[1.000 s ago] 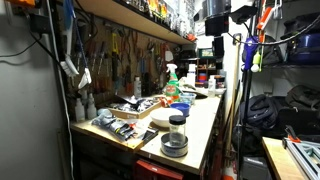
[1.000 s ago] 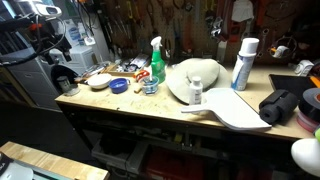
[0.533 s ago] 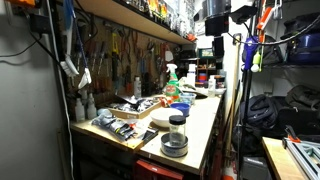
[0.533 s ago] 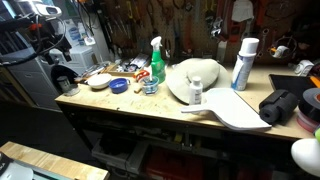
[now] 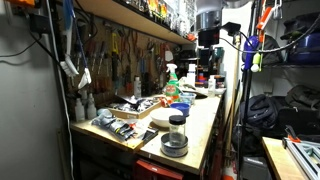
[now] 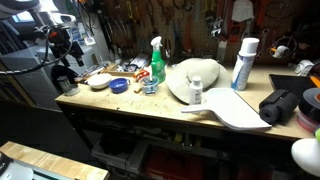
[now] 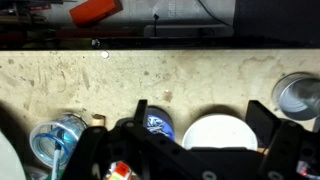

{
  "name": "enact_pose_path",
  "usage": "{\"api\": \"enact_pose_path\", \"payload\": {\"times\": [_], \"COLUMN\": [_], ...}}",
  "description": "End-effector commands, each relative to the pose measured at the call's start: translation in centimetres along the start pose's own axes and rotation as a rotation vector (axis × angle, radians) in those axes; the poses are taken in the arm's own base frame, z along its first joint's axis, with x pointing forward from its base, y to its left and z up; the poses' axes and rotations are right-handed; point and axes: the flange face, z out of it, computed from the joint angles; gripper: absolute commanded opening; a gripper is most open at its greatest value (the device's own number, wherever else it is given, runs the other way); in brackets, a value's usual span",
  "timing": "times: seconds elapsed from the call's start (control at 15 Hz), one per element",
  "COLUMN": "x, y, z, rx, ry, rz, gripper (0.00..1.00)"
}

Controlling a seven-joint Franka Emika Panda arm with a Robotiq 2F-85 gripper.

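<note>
Worn beige workbench top (image 7: 200,80): crowded. The black Robotiq gripper (image 7: 190,162) hangs high above it, jaws spread wide, holding nothing. Below it lies a round white bowl (image 7: 225,135), with a small round blue dish (image 7: 157,125) just beside. Judged an approach stage. Any descent demands alignment over one item, clear of its neighbours.

Pale grey-white arm links (image 6: 22,8), black wrist housing (image 5: 208,37), black pincer (image 7: 185,150), broad blocky dark fingers (image 7: 285,140)
</note>
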Motion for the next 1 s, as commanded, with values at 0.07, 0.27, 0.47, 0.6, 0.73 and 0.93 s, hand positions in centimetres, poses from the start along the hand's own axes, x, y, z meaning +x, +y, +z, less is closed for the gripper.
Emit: {"api": "enact_pose_path", "payload": {"times": [0.07, 0.27, 0.47, 0.6, 0.73, 0.93], "x": [4.1, 6.0, 7.0, 6.5, 7.0, 8.0], "y": [5.8, 8.5, 9.6, 9.4, 9.6, 10.1], "z": [6.6, 10.0, 11.8, 11.4, 11.8, 12.7], "rx": [0.04, 0.079, 0.147, 0.126, 0.132, 0.122], "ry": [0.002, -0.018, -0.032, -0.033, -0.04, 0.035], "rz": [0.26, 0.418, 0.568, 0.512, 0.536, 0.607], "gripper": [1.0, 1.0, 1.0, 1.0, 1.0, 1.0]}}
